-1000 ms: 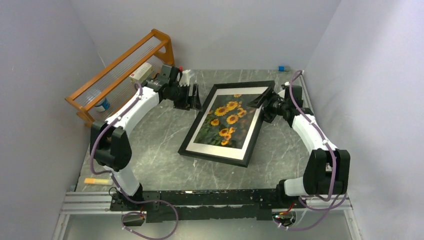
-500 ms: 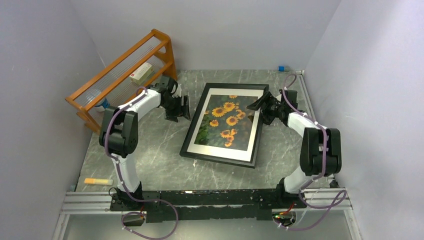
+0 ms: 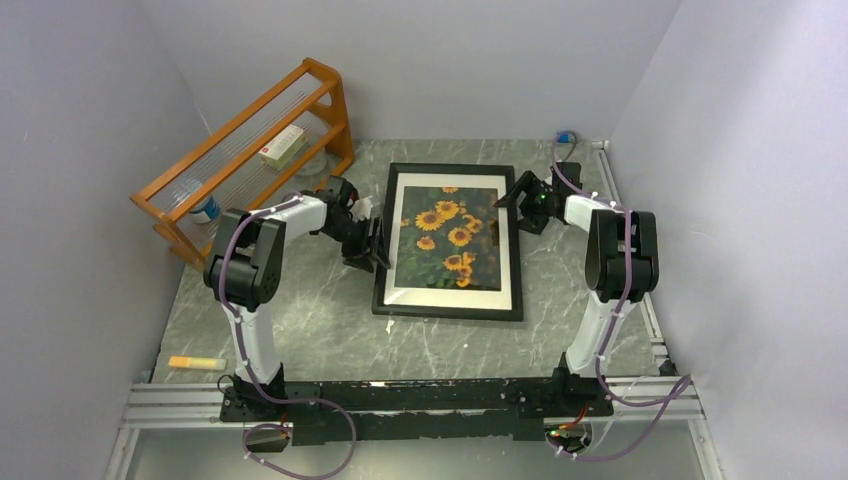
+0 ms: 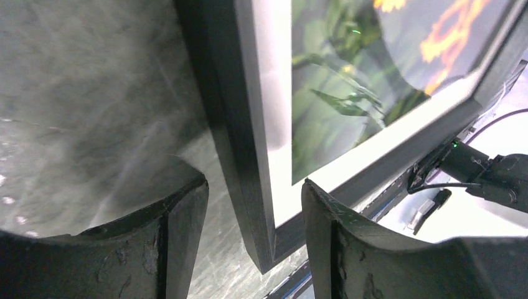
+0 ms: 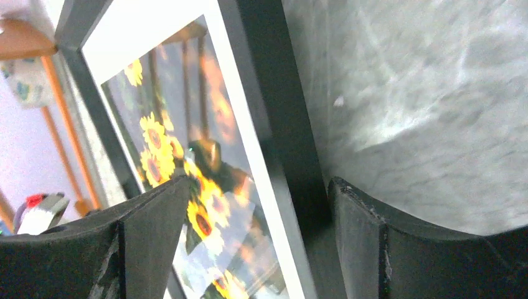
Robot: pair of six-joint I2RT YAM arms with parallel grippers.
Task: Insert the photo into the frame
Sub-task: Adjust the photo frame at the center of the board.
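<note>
The black frame [image 3: 383, 262] lies flat on the table, square to its edges. The sunflower photo [image 3: 450, 235] sits inside it behind a white mat. My left gripper [image 3: 376, 244] is open and straddles the frame's left border. In the left wrist view the border [image 4: 230, 124] runs between the fingers [image 4: 180, 224] and the photo [image 4: 348, 81] lies beyond. My right gripper [image 3: 520, 200] is open at the frame's upper right side. In the right wrist view its jaws [image 5: 260, 182] straddle the right border [image 5: 280, 112], next to the photo [image 5: 168, 143].
An orange wooden rack [image 3: 250, 130] holding a box and a bottle stands at the back left. An orange stick [image 3: 195, 362] lies at the near left. A small blue object [image 3: 566, 135] sits at the back right corner. Walls close in on three sides.
The frame has turned from tilted to square with the table. Both arms have folded in, the left gripper coming onto the frame's left edge and the right staying on its right edge.
</note>
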